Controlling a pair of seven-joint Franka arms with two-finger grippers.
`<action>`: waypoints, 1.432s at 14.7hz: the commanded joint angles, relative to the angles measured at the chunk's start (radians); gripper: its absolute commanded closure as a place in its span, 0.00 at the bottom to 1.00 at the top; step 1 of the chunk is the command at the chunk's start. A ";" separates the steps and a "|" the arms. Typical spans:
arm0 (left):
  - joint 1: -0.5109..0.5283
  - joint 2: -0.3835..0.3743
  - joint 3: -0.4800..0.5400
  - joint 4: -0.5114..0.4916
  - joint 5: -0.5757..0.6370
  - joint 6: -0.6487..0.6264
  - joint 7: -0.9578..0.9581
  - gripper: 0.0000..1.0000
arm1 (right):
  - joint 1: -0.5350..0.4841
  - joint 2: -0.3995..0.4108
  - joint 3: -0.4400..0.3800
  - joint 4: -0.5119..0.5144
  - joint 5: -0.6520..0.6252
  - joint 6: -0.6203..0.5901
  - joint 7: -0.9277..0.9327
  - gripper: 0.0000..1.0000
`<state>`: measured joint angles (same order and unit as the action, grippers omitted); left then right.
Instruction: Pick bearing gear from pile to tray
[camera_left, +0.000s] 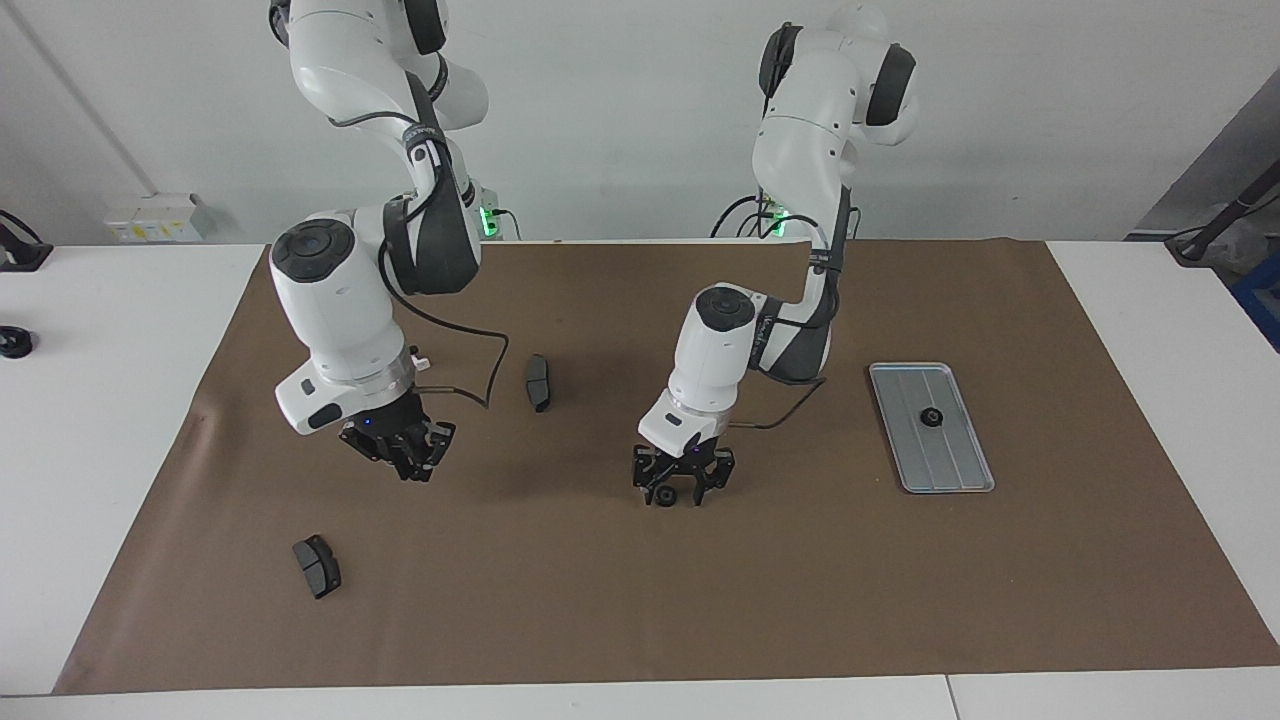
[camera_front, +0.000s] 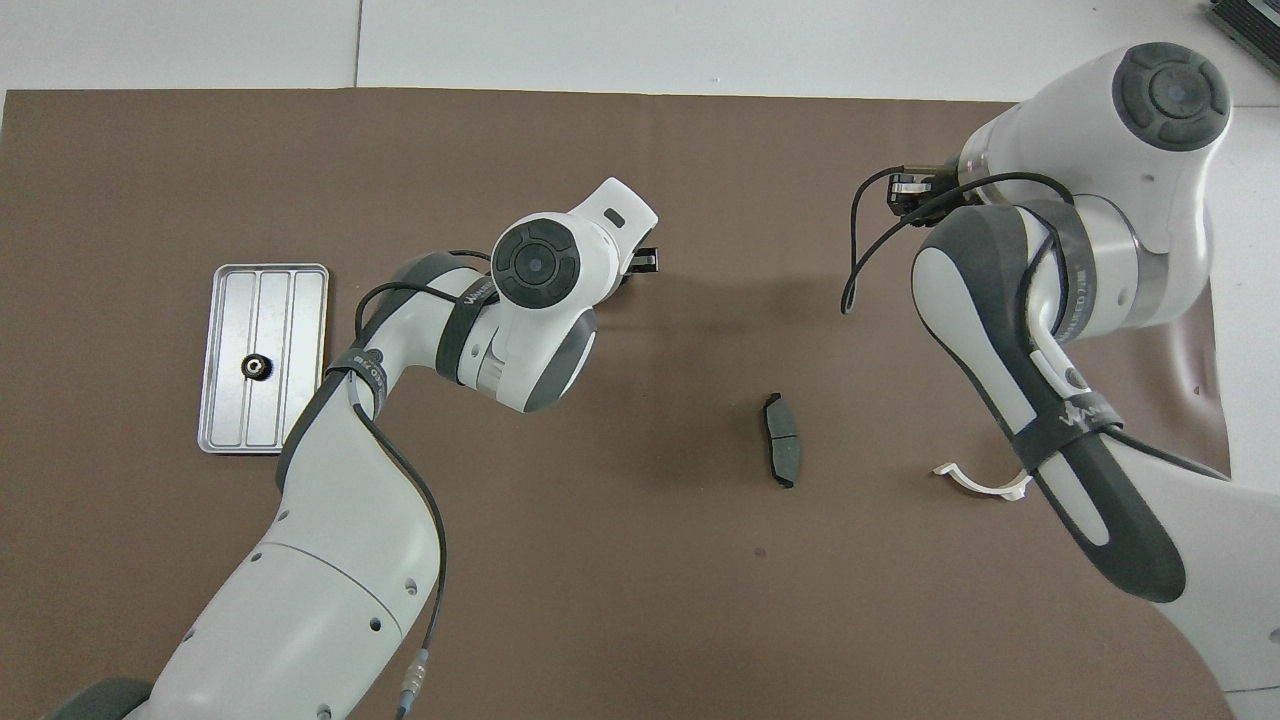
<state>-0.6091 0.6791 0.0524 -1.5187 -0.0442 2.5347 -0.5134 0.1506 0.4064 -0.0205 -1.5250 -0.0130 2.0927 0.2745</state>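
**A:** Start at the fingers. What are they doing?

**B:** The left gripper (camera_left: 680, 492) is low over the brown mat (camera_left: 640, 600), about midway between the two arms' ends. Its fingers stand on either side of a small black round gear (camera_left: 662, 496). I cannot tell whether they are pressing on it or just bracketing it. The gear sits at mat level.

**A:** And the other one?

**B:** The right gripper (camera_left: 408, 462) hangs raised over bare mat toward the right arm's end, its fingers mostly closed. Something small seems to be held between them.

**A:** Any containers?

**B:** One: the tray (camera_left: 960, 470), toward the left arm's end of the surface. It is flat, rectangular, silver-grey metal with rounded corners, a raised rim and ridges running lengthwise. A single black gear (camera_left: 931, 417) already lies in it, round with a pale centre, in the half nearer the robots. The rest of the tray floor is bare.

**A:** What else is loose on the mat?

**B:** Two dark grey brake pads, both curved slabs. One brake pad (camera_left: 538, 381) lies nearer the robots, between the arms. The other pad (camera_left: 317, 565) lies farther from them, toward the right arm's end. In the overhead view a white half-ring bracket (camera_front: 975, 482), thin and arc-shaped, lies partly under the right arm.
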 joint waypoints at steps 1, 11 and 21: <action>-0.017 -0.003 0.017 -0.018 0.020 0.007 -0.031 0.30 | -0.013 -0.011 0.013 -0.023 0.015 0.003 0.014 1.00; -0.015 -0.010 0.017 -0.021 0.020 -0.007 -0.059 0.92 | -0.013 -0.009 0.013 -0.023 0.034 0.013 0.015 1.00; 0.055 -0.180 0.090 -0.150 0.027 -0.105 0.001 1.00 | 0.096 -0.006 0.062 -0.015 0.033 0.059 0.269 1.00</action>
<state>-0.5873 0.5812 0.1410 -1.5790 -0.0402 2.4385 -0.5378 0.1816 0.4066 0.0297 -1.5312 0.0137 2.1146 0.4306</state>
